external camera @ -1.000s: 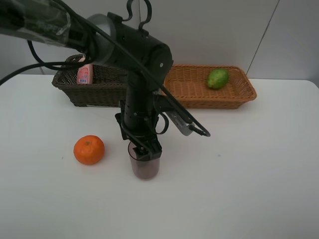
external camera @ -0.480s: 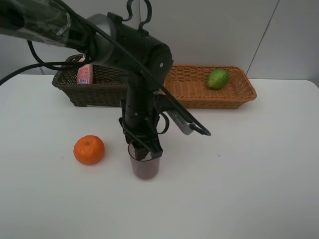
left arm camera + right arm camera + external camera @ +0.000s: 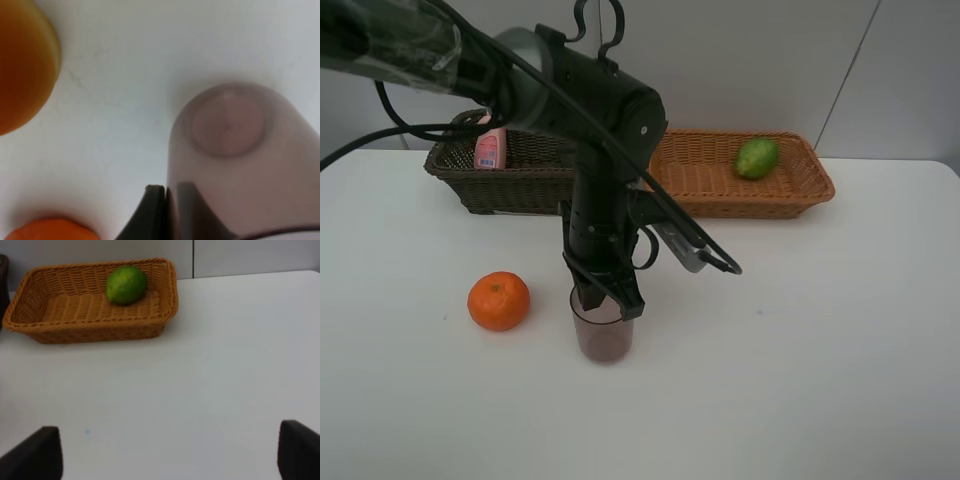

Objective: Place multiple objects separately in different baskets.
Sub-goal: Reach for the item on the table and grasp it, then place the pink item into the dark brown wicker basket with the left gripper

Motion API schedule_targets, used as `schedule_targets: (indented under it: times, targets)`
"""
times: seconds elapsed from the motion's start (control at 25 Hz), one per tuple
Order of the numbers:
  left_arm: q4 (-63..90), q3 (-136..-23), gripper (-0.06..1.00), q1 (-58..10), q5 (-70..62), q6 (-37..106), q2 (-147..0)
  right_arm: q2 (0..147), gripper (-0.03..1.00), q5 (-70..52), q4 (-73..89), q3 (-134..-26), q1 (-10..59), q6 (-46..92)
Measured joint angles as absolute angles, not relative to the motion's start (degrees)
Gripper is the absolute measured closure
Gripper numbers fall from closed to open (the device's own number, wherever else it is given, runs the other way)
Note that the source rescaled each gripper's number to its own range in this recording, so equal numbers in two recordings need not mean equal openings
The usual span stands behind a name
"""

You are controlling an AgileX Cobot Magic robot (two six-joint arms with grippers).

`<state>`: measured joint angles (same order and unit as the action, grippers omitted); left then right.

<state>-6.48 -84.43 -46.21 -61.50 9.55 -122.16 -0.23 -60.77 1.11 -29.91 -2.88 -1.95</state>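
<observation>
A translucent purplish cup (image 3: 602,338) stands on the white table (image 3: 820,350) near the middle. My left gripper (image 3: 608,300) points straight down and is shut on the cup's rim wall. In the left wrist view one dark finger (image 3: 152,212) is outside the cup (image 3: 235,150) and the other shows through its wall. An orange (image 3: 499,301) lies to the cup's left. The pink white-capped bottle (image 3: 491,148) is in the dark brown basket (image 3: 510,185). A green fruit (image 3: 757,158) lies in the light tan basket (image 3: 720,190). My right gripper (image 3: 169,432) is open over bare table, short of that basket (image 3: 90,327).
Both baskets stand side by side along the table's back edge against the wall. The left arm's black body and cables hang over the dark basket's right end. An orange blur (image 3: 50,231) shows at the edge of the left wrist view.
My left gripper has shut on the cup's rim, and the cup has shifted slightly to the left. The orange, the baskets and the right gripper have not moved.
</observation>
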Motion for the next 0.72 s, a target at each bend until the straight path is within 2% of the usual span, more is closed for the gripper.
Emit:
schedule_targets:
  times: [0.72]
  targets:
    - [-6.5, -84.4, 0.94, -46.2, -61.6, 9.4, -121.8, -0.2, -0.03, -60.8, 1.1, -29.9, -2.9, -2.0]
